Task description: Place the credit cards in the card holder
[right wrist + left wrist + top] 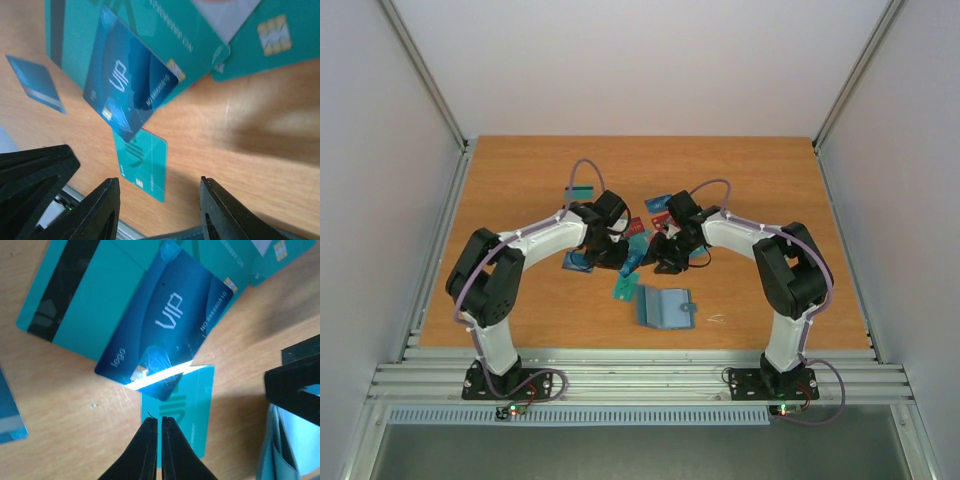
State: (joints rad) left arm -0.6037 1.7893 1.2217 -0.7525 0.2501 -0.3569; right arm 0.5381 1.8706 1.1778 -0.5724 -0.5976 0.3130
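Several credit cards lie in a loose heap at mid-table (638, 235). In the left wrist view a blue VIP card (165, 325) overlaps a teal card (192, 405) and a teal card with a dark stripe (75, 290). My left gripper (156, 421) is shut, its tips just over the left edge of the lower teal card; I see nothing between them. My right gripper (160, 200) is open and empty above the bare table, near the same teal card (142, 165) and the VIP card (125, 95). The card holder (665, 308) lies open in front of both grippers.
The two grippers (617, 252) (665, 258) hang close together over the heap. A lone teal card (578, 192) lies behind the left arm. Another blue card (36, 82) lies apart on the table. A metal rail (640, 375) runs along the near edge.
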